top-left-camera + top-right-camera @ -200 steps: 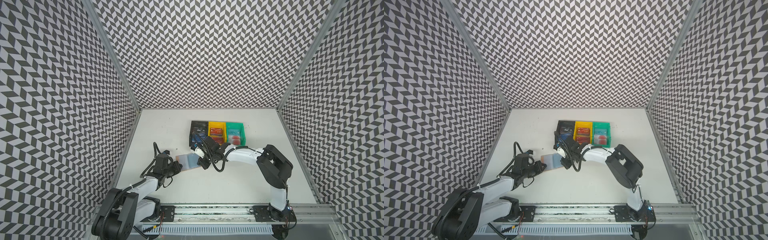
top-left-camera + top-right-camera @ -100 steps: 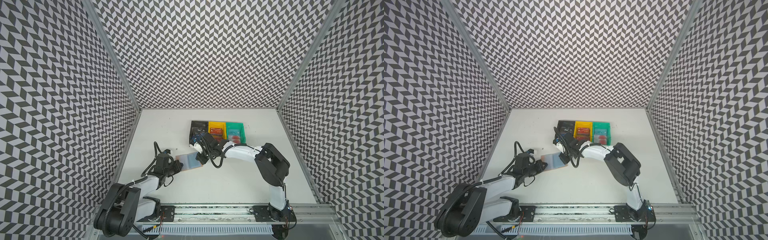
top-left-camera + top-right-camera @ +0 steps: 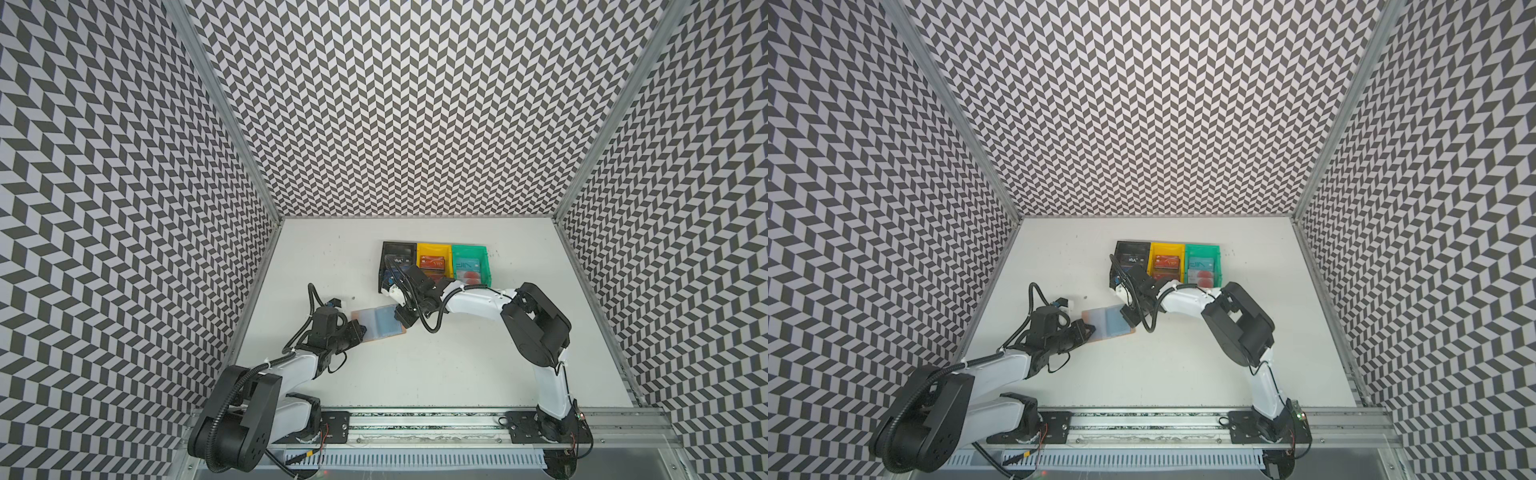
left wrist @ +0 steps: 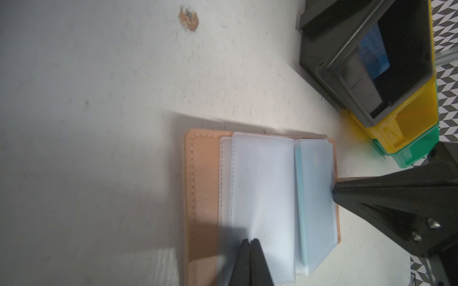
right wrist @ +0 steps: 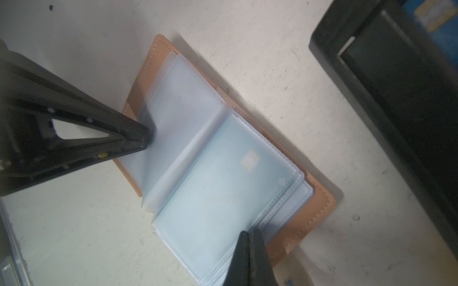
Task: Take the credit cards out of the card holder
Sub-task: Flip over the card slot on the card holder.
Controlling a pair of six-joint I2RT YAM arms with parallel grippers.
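A tug could drag the card holder [image 4: 202,185]: left gripper [image 4: 250,244] pinches a clear sleeve [image 4: 262,185], right gripper [image 5: 249,235], jaws closed, by the teal card [image 5: 223,185].

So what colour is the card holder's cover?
Tan; the card holder shows best in the left wrist view.

Surface: I see a white table [image 3: 415,365], lightly scuffed | Left of centre: tan card holder [image 3: 380,322] lies open on it, pale sleeves facing up | Farther back: three bins stand in a touching row, black bin [image 3: 399,243], yellow bin [image 3: 433,246], green bin [image 3: 468,248] | Small brown mark [image 4: 188,15] near the holder.
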